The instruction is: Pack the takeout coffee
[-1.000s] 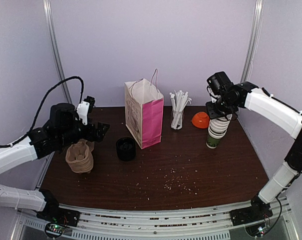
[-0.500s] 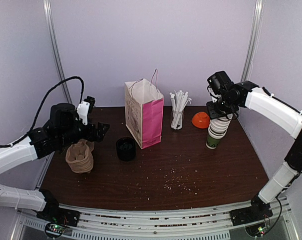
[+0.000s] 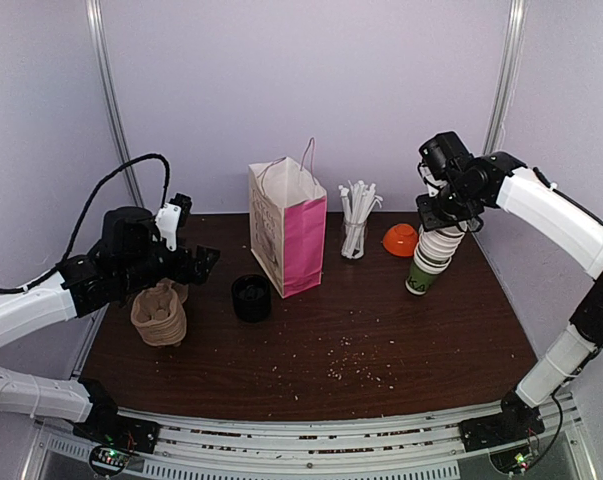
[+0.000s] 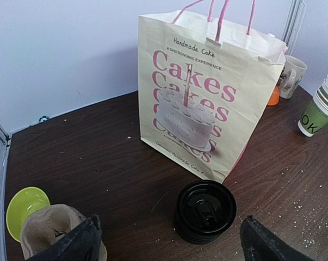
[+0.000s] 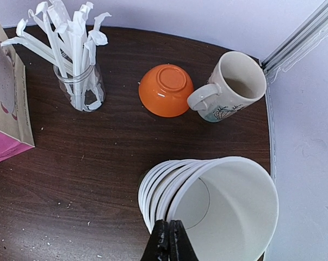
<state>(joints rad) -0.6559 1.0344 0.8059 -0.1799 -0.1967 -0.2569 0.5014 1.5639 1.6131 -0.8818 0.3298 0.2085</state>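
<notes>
So a stack of black cup lids is parked on the tabletop (image 4: 87, 163) just in front of the Cakes paper bag (image 4: 207, 103), near its front corner and not yet packed into anything. Only a black dome lid and a dark side can be made out, so the lids under it can't really be judged. The left gripper (image 4: 172, 242) is held well above the tabletop with its jaws spread wide. The lid stack is framed ahead of them but not touched, which reads more like a lineup for a grab than a hold. The pulp cup carrier (image 4: 49, 228) is sat right under that arm beside a lime bowl (image 4: 22, 204), probably so little travel is needed once a lid is picked. On the other side the right gripper (image 5: 169, 225) is pinched tight on the rim of the stack of paper cups (image 5: 229, 206), and the stack is tipped over by it. Whether its base touches the tabletop can't be told. The straw jar (image 5: 79, 81), orange bowl (image 5: 165, 89) and mug (image 5: 237, 87) are left alone nearby.
</notes>
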